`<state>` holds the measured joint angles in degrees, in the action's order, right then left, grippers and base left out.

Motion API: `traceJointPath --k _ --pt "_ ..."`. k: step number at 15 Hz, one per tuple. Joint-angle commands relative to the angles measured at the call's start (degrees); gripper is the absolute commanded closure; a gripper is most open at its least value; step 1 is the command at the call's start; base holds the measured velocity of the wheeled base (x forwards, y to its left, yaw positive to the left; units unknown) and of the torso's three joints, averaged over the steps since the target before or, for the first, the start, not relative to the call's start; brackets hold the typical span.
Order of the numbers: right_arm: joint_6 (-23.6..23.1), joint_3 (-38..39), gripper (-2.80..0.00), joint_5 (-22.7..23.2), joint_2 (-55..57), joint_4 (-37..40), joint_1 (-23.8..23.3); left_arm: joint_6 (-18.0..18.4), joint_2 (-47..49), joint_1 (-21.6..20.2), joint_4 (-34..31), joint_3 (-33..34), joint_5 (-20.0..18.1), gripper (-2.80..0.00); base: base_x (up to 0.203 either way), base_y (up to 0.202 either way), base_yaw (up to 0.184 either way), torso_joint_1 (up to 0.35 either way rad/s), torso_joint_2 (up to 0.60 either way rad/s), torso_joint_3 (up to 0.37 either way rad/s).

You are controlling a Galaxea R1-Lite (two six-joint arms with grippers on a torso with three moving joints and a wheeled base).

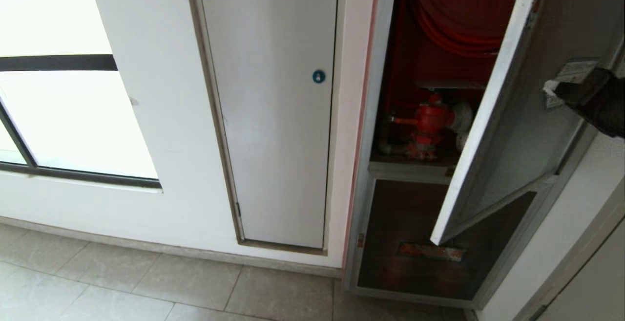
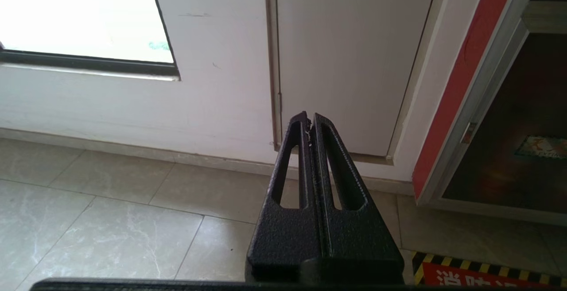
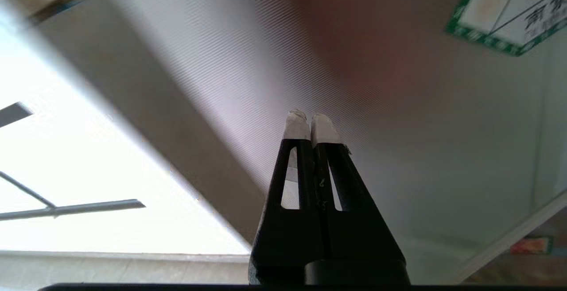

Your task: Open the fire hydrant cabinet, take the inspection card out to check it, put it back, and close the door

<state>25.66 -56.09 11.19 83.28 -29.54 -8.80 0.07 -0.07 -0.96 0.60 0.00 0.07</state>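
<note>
Right claw closed, empty, facing door.

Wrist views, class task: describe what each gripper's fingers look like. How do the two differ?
Left gripper: black, rough-textured, tapering fingers with long slot cut-outs. Right gripper: the same black slotted fingers, but with whitish wrapped tips.

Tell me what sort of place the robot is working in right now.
Probably a corridor or lobby of a building. A wall-mounted fire hydrant cabinet stands with its door open, showing a red hose coil and valve; beside it are a white service panel, a window and a tiled floor.
</note>
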Motion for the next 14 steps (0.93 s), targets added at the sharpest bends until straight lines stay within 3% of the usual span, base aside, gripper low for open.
traceJointPath --k 1,8,14 --pt "0.09 -7.38 0.0 -2.11 11.66 -0.03 1.67 0.01 0.01 -0.04 0.02 0.26 0.01 0.0 0.0 0.0 0.0 0.0 0.0 0.0" --pt "-0.23 -34.06 0.0 -5.17 33.16 4.15 5.02 0.01 -0.01 0.0 0.02 0.28 0.01 0.0 0.0 0.0 0.0 0.0 0.0 0.0" --pt "-0.52 -46.21 0.0 -5.3 41.71 7.01 5.28 -0.02 0.05 -0.08 0.02 0.26 0.01 0.0 0.0 0.0 0.0 0.0 0.0 0.0"
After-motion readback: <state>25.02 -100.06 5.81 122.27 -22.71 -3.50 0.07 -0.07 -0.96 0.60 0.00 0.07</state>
